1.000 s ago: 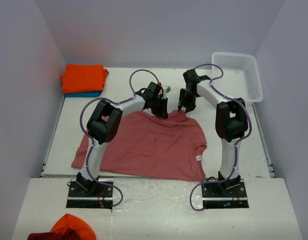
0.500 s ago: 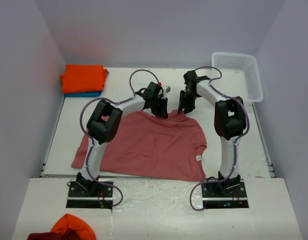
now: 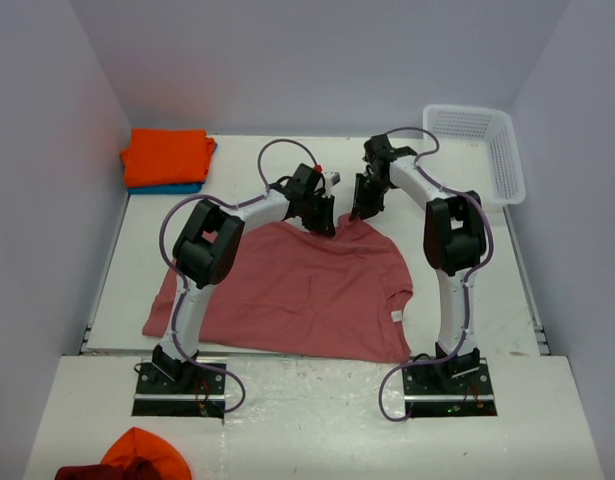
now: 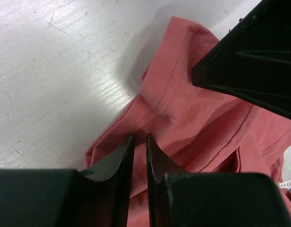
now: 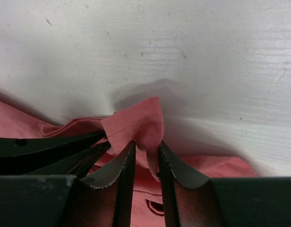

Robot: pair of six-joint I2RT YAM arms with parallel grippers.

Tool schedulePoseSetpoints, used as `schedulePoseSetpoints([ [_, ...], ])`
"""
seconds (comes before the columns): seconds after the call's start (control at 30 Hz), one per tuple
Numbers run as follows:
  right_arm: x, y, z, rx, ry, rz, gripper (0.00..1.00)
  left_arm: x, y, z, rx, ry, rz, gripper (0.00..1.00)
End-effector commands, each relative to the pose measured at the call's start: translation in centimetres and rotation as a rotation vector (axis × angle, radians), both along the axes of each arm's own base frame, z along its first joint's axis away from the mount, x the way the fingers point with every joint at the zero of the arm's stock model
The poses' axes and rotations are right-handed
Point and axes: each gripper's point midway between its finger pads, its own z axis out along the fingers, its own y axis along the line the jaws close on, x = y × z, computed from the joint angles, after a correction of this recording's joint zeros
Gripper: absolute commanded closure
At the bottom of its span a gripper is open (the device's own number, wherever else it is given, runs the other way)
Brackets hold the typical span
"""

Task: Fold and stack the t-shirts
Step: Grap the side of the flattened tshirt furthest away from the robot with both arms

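A dusty salmon-red t-shirt (image 3: 297,290) lies spread on the table, with a small white tag (image 3: 396,316) near its right sleeve. Both grippers sit at its far edge. My left gripper (image 3: 325,225) is shut on a bunched fold of that edge (image 4: 197,113), its fingertips (image 4: 139,137) pinching the cloth. My right gripper (image 3: 365,208) stands just to the right, its jaws (image 5: 146,144) narrow around a raised stitched hem (image 5: 136,125). A folded orange t-shirt (image 3: 167,155) rests on a teal-blue one (image 3: 172,188) at the far left corner.
A white lattice basket (image 3: 507,165) stands at the far right corner. Orange cloth (image 3: 142,455) and dark red cloth (image 3: 87,472) lie on the near ledge, bottom left. Grey walls close in on the left, back and right.
My right gripper has narrowed onto the shirt's far hem and shifted slightly back, pulling the hem up with it. The left gripper has held still.
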Motion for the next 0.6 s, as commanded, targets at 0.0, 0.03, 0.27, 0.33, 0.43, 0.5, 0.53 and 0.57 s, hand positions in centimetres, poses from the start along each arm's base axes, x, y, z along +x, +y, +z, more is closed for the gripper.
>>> schedulePoseSetpoints([
  [0.0, 1.7, 0.9, 2.0, 0.056, -0.063, 0.02, 0.74, -1.6, 1.9, -2.5, 0.072, 0.078, 0.013, 0.82],
  [0.03, 1.7, 1.0, 2.0, 0.062, -0.065, 0.023, 0.75, -1.6, 1.8, -2.5, 0.069, 0.079, 0.011, 0.82],
  [0.27, 2.5, 1.1, 2.7, 0.068, -0.086, 0.016, 0.97, -1.7, 1.9, -2.6, 0.072, 0.08, 0.009, 0.82],
  [0.33, 2.7, 0.9, 2.8, 0.064, -0.093, 0.015, 1.0, -1.7, 1.8, -2.8, 0.072, 0.082, 0.009, 0.82],
  [0.43, 2.6, 0.4, 2.7, 0.044, -0.093, 0.009, 1.0, -1.6, 1.8, -2.9, 0.072, 0.083, 0.013, 0.82],
  [0.5, 2.3, 0.4, 3.1, 0.04, -0.097, 0.016, 1.0, -1.6, 1.8, -3.1, 0.072, 0.086, 0.015, 0.82],
  [0.53, 1.9, 0.2, 2.8, 0.034, -0.085, 0.018, 1.0, -1.6, 1.8, -3.0, 0.07, 0.084, 0.015, 0.82],
  [0.57, 1.7, 0.0, 2.9, 0.03, -0.093, 0.022, 1.0, -1.5, 1.7, -3.0, 0.067, 0.084, 0.017, 0.82],
])
